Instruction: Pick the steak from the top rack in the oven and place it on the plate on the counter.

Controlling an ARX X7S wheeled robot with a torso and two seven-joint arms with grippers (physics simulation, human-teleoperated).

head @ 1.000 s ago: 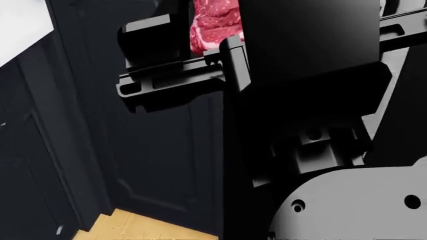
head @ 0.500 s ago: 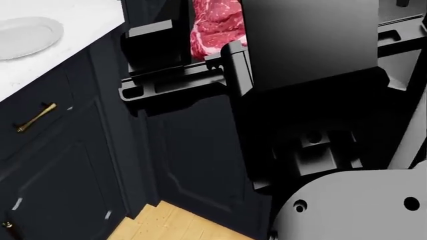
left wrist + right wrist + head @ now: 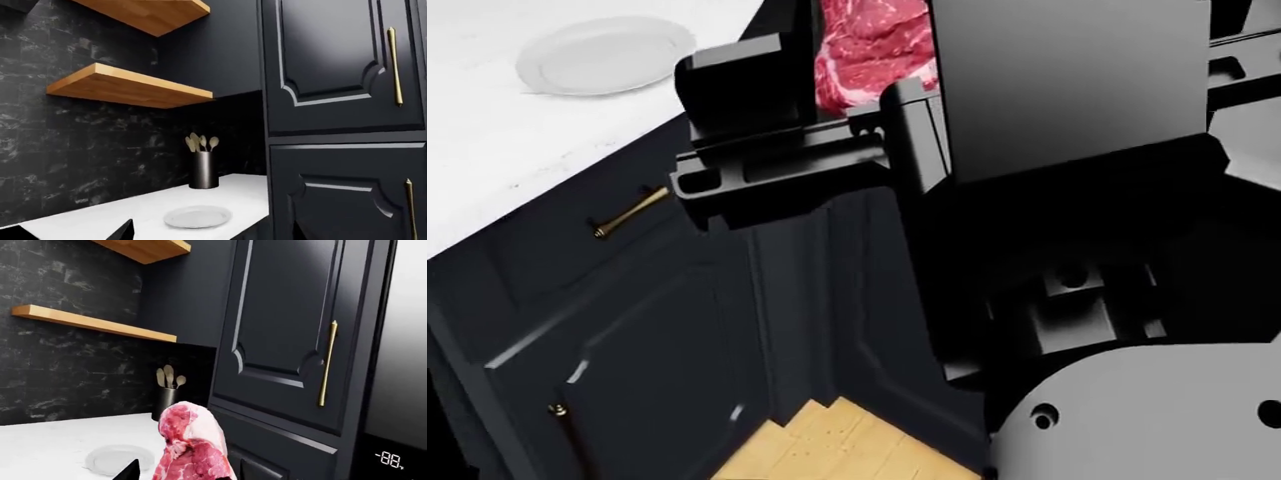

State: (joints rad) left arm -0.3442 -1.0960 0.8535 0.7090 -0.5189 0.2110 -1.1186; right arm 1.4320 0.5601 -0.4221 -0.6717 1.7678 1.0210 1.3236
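Steak held in air, off the counter edge.
Counter (image 3: 521, 140) lies beyond and below the right gripper (image 3: 868, 95); plate (image 3: 605, 55) sits on it, well apart from the gripper, nothing on it. Right gripper is clamped on the steak (image 3: 192, 447), which sticks up from its fingers. Left gripper: both dark tips visible, wide apart, so it's open.

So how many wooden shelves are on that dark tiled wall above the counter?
2, both visible in the left wrist view: a lower shelf and an upper shelf cut off by the frame edge. More could sit above, out of view.
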